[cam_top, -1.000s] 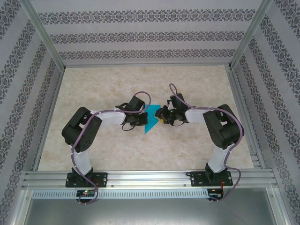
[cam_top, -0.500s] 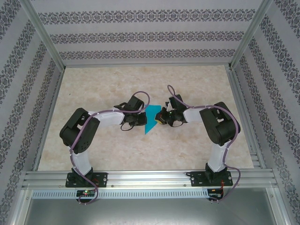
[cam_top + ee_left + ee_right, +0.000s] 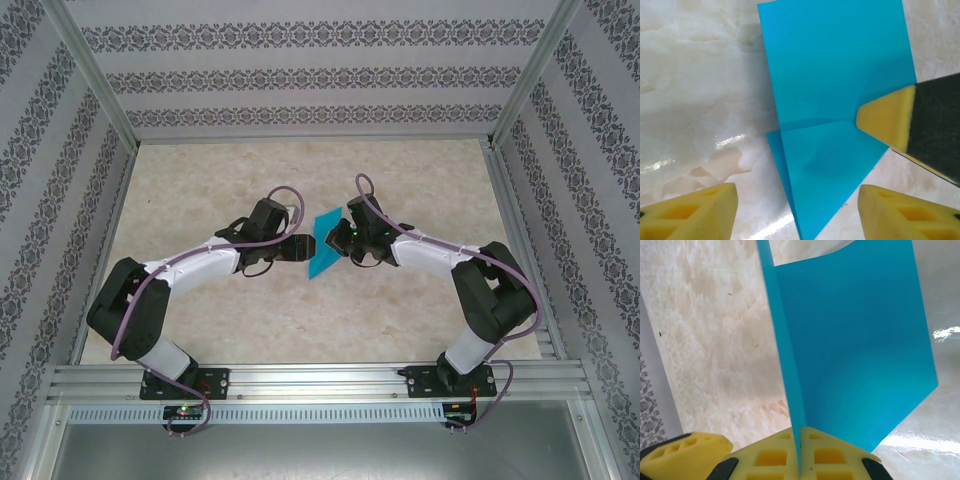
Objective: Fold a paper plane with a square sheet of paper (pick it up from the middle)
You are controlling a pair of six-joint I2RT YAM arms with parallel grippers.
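Note:
The square sheet of paper (image 3: 323,254) is bright teal and folded, held up off the table between my two grippers at mid-table. In the left wrist view the paper (image 3: 840,70) shows a crease, its lower part a pointed triangle hanging above the table and its upper part raised. My right gripper (image 3: 339,240) is shut on the paper's right edge; in the right wrist view the jaws (image 3: 801,457) pinch the thin edge of the paper (image 3: 860,350). My left gripper (image 3: 303,247) stands open just left of the sheet, its fingertips (image 3: 695,212) either side of the lower point (image 3: 797,220), not touching it.
The pale marbled tabletop (image 3: 200,180) has free room all round the paper. Patterned walls and an aluminium frame (image 3: 300,140) close in the back and sides. The right gripper's yellow fingertip (image 3: 887,117) shows at the paper's edge in the left wrist view.
My left gripper has opened and let go of the paper. Both grippers have risen off the table, and the right gripper has shut on the sheet, which now tilts up.

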